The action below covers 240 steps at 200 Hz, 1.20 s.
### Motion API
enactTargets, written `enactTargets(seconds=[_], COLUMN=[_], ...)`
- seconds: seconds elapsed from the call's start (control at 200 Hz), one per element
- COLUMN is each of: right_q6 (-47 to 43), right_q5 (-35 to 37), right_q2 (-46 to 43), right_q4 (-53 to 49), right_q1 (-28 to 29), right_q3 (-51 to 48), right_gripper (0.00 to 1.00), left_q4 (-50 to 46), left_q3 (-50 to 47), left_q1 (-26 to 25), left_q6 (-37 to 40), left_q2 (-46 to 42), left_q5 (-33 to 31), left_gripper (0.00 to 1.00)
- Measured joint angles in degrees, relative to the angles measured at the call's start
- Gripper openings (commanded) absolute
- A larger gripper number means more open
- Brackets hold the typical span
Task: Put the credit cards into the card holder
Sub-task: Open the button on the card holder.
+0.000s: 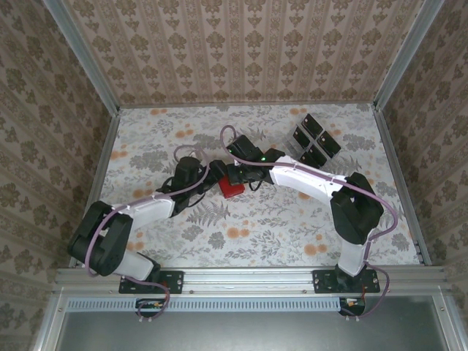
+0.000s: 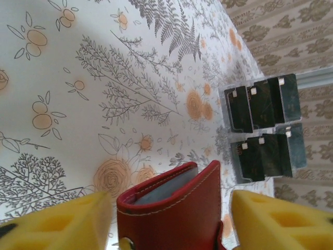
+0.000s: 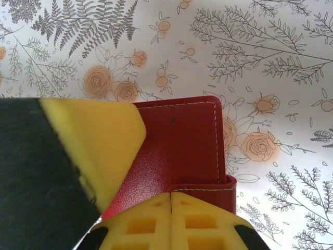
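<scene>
- as the left gripper (image 2: pixel 166 200) clamps the light, stiff, flat red leather folding card holder (image 2: pixel 161 224), cover edges look the best hold.
- right gripper (image 3: pixel 171 208) is pinched closed at its folded edge; hold unclear.

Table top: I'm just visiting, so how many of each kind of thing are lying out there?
Red card holder: 1
Clear tray: 1
Dark credit cards: 6, as far as their overlap lets me count
Total: 8

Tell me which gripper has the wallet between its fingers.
The left gripper: its fingers close on the red card holder, one on each side. The right gripper has its fingers pressed together at the holder's folded edge.
</scene>
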Motion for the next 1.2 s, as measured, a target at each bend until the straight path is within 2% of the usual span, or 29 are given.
enactTargets(seconds=[0.11, 0.235, 0.415, 0.62, 0.635, 0.675, 0.7, 0.765, 1.2], right_q6=[0.1, 0.1, 0.3, 1.4, 1.4, 1.7, 2.2, 2.7, 5.3], right_q5=[-0.4, -0.5, -1.3, -1.6, -1.8, -2.3, -2.6, -3.6, -6.9], right_q2=[-0.1, -0.4, -3.0, -6.3, -6.3, -6.3, -6.3, -6.5, -8.2], right_q4=[0.0, 0.3, 3.3, 3.9, 4.0, 4.4, 4.7, 5.5, 9.3], right_q1=[-0.1, -0.2, -1.8, -6.8, -6.9, -7.1, -7.1, -7.0, -7.2], right_q3=[0.0, -0.6, -5.2, -9.9, -10.0, -10.2, -10.3, -10.8, -13.7], right_gripper=[0.00, 0.00, 0.00, 0.00, 0.05, 0.26, 0.34, 0.43, 0.47], left_q4=[2.3, 4.3, 5.4, 5.9, 6.0, 6.3, 6.4, 6.7, 8.5], left_q3=[-0.9, -1.1, -1.1, -1.6, -1.6, -1.6, -1.6, -1.6, -1.6], left_q1=[-0.4, -0.7, -0.7, -0.1, -0.1, -0.1, -0.1, -0.1, 0.1], left_q6=[-1.0, -1.9, -0.2, 3.1, 3.4, 4.0, 4.3, 5.2, 7.6], left_q2=[1.2, 1.5, 1.3, -0.6, -0.7, -0.8, -0.8, -0.8, -0.9], left_q5=[-0.6, -1.1, -1.0, -1.7, -1.7, -1.6, -1.5, -1.2, 1.2], left_gripper=[0.29, 0.00, 0.00, 0.00, 0.00, 0.00, 0.00, 0.00, 0.00])
